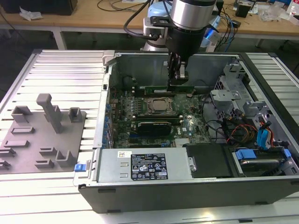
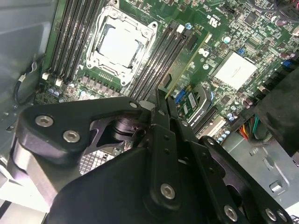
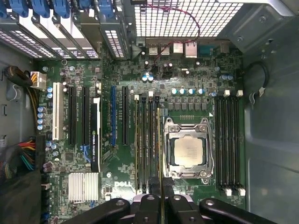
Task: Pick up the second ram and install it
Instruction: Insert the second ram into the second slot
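Claw [image 1: 179,78] pinches the second ram [image 1: 156,87], a long thin dark green circuit-board stick, edge-down inside the open black-and-grey computer case [image 1: 187,191]. In both wrist views the stick runs lengthwise along the black memory slots [image 3: 145,140], just beside the square silver CPU socket [image 3: 188,151]. Whether its lower edge touches a slot cannot be told.

Risks, as judged: the stick looks close to parallel with the slots, but a small skew or tilt would seat one end first and jam it. If the white end clips [image 3: 137,98] are not open, pressing down would load the board. The hold is on a narrow edge, so the stick could pivot in the grip. The socket is near, and a sideways slip would strike it.

Surface: ribbed pale metal desk [image 1: 60,65], with the case lying on its side across the middle. A grey moulded fixture [image 1: 44,126] sits near the edge at the exterior view's left.

Room: wooden benches [image 1: 93,21] with cables stand beyond the far edge.
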### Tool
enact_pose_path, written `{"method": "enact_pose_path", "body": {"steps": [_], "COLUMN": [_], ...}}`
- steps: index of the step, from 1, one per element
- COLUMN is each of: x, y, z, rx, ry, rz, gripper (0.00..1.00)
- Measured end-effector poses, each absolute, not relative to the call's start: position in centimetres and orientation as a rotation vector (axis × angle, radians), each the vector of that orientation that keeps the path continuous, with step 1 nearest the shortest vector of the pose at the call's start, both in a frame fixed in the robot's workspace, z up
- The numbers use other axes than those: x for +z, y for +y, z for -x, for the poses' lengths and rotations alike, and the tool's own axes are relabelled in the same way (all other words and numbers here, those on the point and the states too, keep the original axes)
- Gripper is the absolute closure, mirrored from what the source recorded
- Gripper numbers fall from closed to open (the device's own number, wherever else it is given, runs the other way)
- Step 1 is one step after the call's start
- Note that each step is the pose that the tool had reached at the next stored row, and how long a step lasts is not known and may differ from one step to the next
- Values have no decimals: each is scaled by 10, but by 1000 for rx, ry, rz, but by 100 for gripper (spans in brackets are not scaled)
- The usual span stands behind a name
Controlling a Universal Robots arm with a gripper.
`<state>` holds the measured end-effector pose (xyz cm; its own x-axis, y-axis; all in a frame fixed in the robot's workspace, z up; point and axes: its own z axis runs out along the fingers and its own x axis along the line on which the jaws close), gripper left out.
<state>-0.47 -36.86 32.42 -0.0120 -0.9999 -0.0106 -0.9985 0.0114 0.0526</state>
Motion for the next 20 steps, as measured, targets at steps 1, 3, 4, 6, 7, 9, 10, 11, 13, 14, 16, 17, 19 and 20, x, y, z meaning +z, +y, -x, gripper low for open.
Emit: {"method": "enact_pose_path", "body": {"steps": [1, 3, 4, 6, 7, 9, 10, 11, 13, 14, 16, 17, 19, 20], "x": [324, 321, 319, 316, 315, 312, 311, 310, 307, 306, 303, 301, 297, 295], "y": [-369, -369, -369, -369, -368, -368, -368, -368, -368, -368, -368, -368, -368, -368], "z": [5, 5, 5, 5, 5, 5, 5, 5, 5, 5, 5, 5, 5, 5], "rx": [-70, -70, -70, -70, -70, -70, -70, -70, -70, -70, -70, -70, -70, -70], "ry": [-2213, -2213, -2213, -2213, -2213, -2213, -2213, -2213, -2213, -2213, -2213, -2213, -2213, -2213], "rz": [-2187, -2187, -2187, -2187, -2187, -2187, -2187, -2187, -2187, -2187, -2187, -2187, -2187, -2187], "gripper": [87, 87, 87, 87, 87, 87, 87, 87, 87, 87, 87, 87, 87, 87]}}
